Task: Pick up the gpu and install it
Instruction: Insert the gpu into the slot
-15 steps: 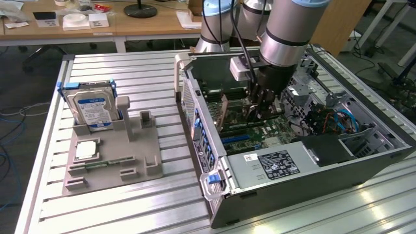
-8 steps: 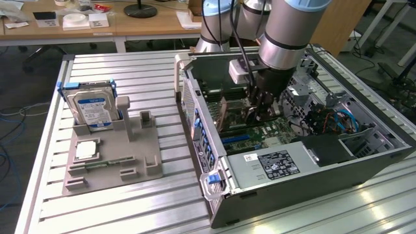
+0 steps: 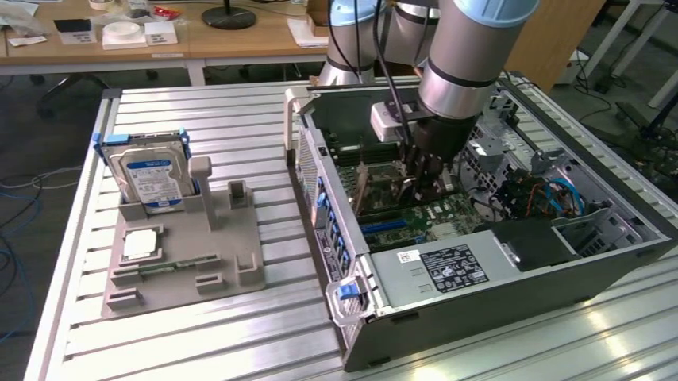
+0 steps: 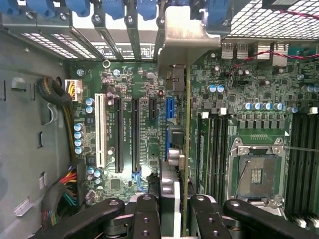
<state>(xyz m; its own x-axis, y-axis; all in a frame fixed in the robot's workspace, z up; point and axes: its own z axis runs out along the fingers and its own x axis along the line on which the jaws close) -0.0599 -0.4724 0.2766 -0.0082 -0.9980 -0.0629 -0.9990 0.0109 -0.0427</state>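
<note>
Gripper (image 3: pixel 424 178) hangs inside the open computer case (image 3: pixel 593 262), low over the green motherboard (image 4: pixel 139 94), its fingers (image 4: pixel 144 214) pinching the gpu (image 4: pixel 186 124) on edge. From the wrist view the card runs as a thin brownish strip between the black finger links, with its silvery end bracket (image 4: pixel 185 40) up against the case's rear slot openings beside the blue clips (image 4: pixel 144 7). On the exterior view's left, a grey holder (image 3: pixel 180 254) sits on the slatted table (image 3: pixel 233 143), well apart from the case, carrying an upright blue-labelled hard drive (image 3: pixel 148 175).
</note>
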